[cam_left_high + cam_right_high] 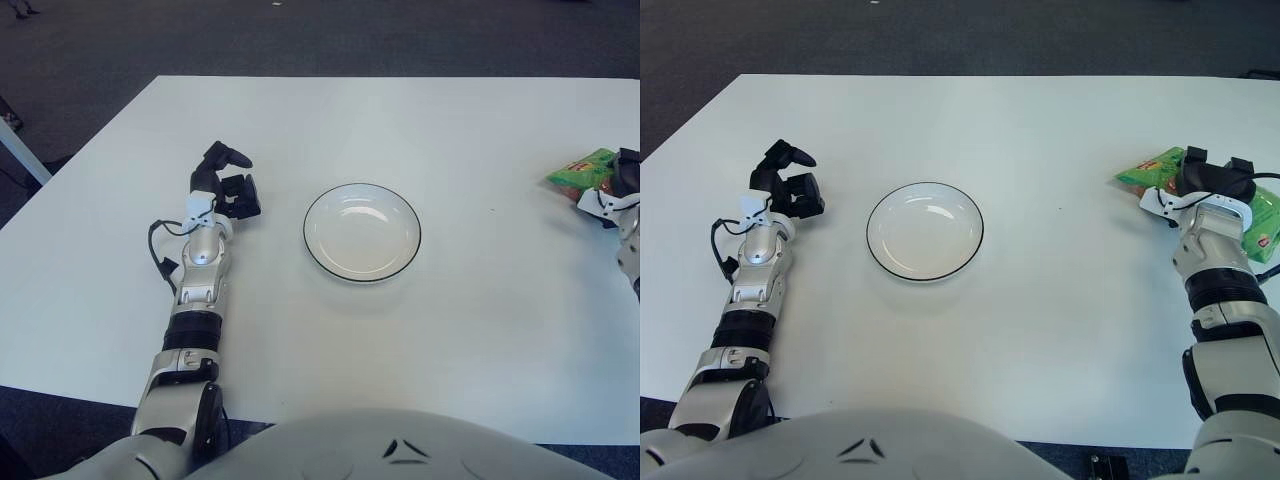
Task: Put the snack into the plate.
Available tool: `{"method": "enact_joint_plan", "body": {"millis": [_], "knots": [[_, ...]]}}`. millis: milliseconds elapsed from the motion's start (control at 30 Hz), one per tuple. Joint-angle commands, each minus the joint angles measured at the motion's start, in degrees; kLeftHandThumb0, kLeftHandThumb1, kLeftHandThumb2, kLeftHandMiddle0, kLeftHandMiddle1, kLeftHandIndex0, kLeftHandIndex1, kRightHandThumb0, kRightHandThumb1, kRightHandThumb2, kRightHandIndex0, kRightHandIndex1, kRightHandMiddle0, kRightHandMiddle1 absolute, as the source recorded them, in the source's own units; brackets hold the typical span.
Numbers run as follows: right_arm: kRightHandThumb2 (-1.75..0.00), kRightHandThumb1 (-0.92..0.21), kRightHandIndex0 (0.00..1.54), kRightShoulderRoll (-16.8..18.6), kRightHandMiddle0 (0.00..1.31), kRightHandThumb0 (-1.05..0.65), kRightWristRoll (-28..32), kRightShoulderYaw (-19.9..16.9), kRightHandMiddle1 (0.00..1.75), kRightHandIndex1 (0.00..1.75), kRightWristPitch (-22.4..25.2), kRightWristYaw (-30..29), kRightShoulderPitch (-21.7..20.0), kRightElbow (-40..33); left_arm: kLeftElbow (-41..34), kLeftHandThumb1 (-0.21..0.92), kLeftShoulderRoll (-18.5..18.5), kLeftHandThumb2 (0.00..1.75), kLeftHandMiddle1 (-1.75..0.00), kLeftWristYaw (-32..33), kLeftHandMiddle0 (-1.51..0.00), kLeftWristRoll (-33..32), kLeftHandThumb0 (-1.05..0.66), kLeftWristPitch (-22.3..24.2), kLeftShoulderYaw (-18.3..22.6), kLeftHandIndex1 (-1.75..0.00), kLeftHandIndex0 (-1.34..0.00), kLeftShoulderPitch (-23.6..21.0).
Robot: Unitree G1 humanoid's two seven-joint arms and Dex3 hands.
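Note:
The snack (1152, 171) is a green bag lying near the table's right edge. My right hand (1206, 181) sits on top of its middle with the fingers curled over it, hiding the bag's centre; green ends show on both sides of the hand. The plate (316, 251), white with a thin dark rim, stands bare in the middle of the table, well left of the snack. My left hand (228, 180) shows left of the plate, fingers relaxed and holding nothing.
The white table (400, 120) ends at a dark floor on the far side and the left. A pale table leg (22, 150) shows at the far left edge of the left eye view.

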Motion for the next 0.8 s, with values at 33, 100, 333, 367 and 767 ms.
{"method": "enact_joint_plan", "body": {"millis": [33,100,333,367,767], "knots": [[-1.45,-0.08,0.85,3.45,0.72,0.0,4.52,-2.15,1.74,1.31,-0.06,3.46,4.17,-8.8,4.07,0.27,-1.79,1.37,-1.75,0.19,-1.39,-0.39,-0.5,0.6,0.02,-1.75,-0.65,6.38],[-1.47,-0.06,0.88,3.73,0.73,0.0,6.48,-3.44,1.75,1.29,-2.38,3.19,4.68,-8.34,4.14,0.27,-1.81,1.37,-1.75,0.14,-1.39,-0.54,-0.5,0.7,0.07,-1.75,-0.65,6.36],[-1.52,0.0,0.95,4.54,0.77,0.0,9.46,-6.2,1.75,1.24,-4.96,3.56,6.71,-13.96,4.0,0.27,-2.27,1.37,-1.75,0.68,-1.39,-0.14,-0.5,-0.03,-0.24,-1.75,-0.65,6.59],[-1.54,0.01,0.95,4.52,0.77,0.0,9.55,-6.35,1.75,1.26,-5.51,3.4,6.67,-13.89,3.9,0.27,-2.31,1.37,-1.75,0.72,-1.39,-0.05,-0.5,-0.09,-0.32,-1.75,-0.65,6.65],[-1.61,-0.02,0.86,4.63,0.64,0.0,7.84,-7.76,1.75,1.6,-5.2,1.89,3.74,-23.65,3.54,0.27,-2.34,1.37,-1.75,-0.68,-1.39,-1.07,-0.5,0.08,-0.63,-1.75,-0.65,7.25]]}}
